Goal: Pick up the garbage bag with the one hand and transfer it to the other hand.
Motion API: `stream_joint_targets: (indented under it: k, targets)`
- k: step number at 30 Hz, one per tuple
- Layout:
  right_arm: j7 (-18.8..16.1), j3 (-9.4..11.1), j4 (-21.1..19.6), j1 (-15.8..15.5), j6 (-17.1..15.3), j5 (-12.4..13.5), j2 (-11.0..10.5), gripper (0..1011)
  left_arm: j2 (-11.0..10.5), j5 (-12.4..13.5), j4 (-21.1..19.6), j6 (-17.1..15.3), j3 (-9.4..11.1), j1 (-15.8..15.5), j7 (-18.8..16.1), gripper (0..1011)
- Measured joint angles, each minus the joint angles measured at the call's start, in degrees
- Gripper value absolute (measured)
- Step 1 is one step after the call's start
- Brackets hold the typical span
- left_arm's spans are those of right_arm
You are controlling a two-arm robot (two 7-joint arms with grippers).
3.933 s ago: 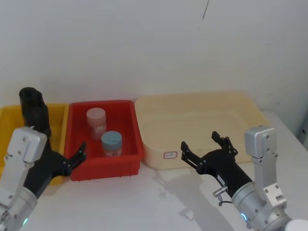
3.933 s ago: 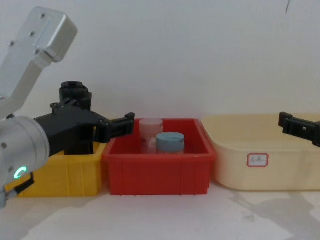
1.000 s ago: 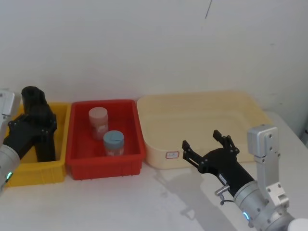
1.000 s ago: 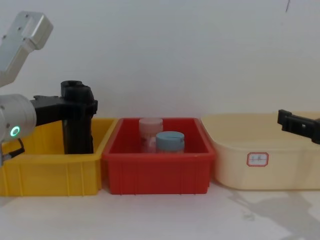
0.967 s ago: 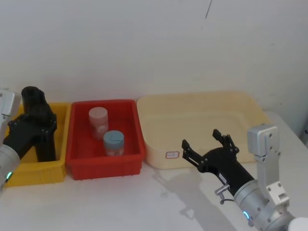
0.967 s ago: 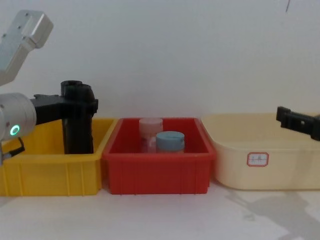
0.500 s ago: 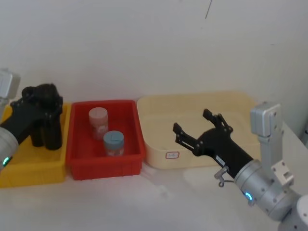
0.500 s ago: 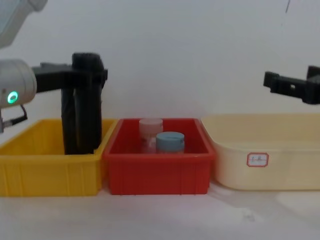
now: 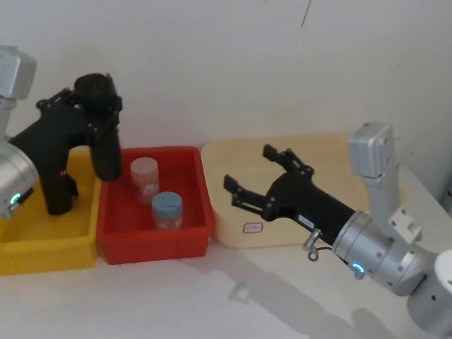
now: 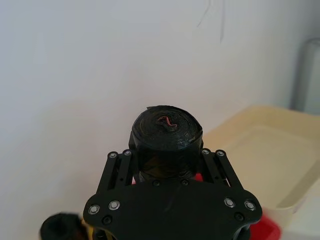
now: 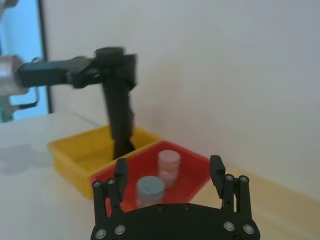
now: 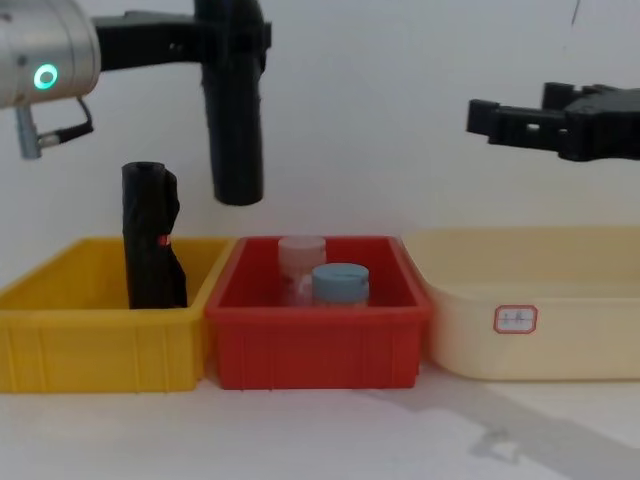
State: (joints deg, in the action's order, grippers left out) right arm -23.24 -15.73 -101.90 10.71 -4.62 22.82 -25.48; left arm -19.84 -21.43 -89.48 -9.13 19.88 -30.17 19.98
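The garbage bag (image 12: 236, 130) is up in the air, upright, its lower end hanging clear above the seam where the yellow bin (image 12: 100, 345) meets the red bin (image 12: 315, 345). The left gripper (image 12: 232, 38), on the green-ringed arm, is clamped around the bag's upper part, one finger on each side of the roll. Down in the yellow bin stands a rumpled roll (image 12: 150, 240), apart from the bag. A pink-capped jar (image 12: 302, 250) and a blue-capped jar (image 12: 340, 282) sit in the red bin. Over on the right, the right gripper (image 9: 251, 169) hovers above the cream tub (image 12: 560, 330), fingers spread wide with nothing between them, pointing toward the bag and well apart from it.
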Motion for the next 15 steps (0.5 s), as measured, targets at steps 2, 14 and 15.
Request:
stream_joint_targets:
  k: [2, 14, 15]
  targets:
    - [-0.8, -0.4, 0.1, 0.5, -0.3, 0.2, -0.3, 1000, 0.3, -1.0, -0.5, -0.3, 0.1, -0.2, 0.8, 544]
    - [-4.7, -3.6, 1.0, 2.8, -0.9, 0.5, -1.7, 1001, 1.8, -5.4, -1.6, -2.0, 0.7, -0.3, 3.5, 544]
    - [-4.8, -3.7, 1.1, 2.9, -0.9, 0.5, -1.7, 1000, 2.0, -5.7, -1.6, -2.1, 0.8, -0.3, 3.6, 544]
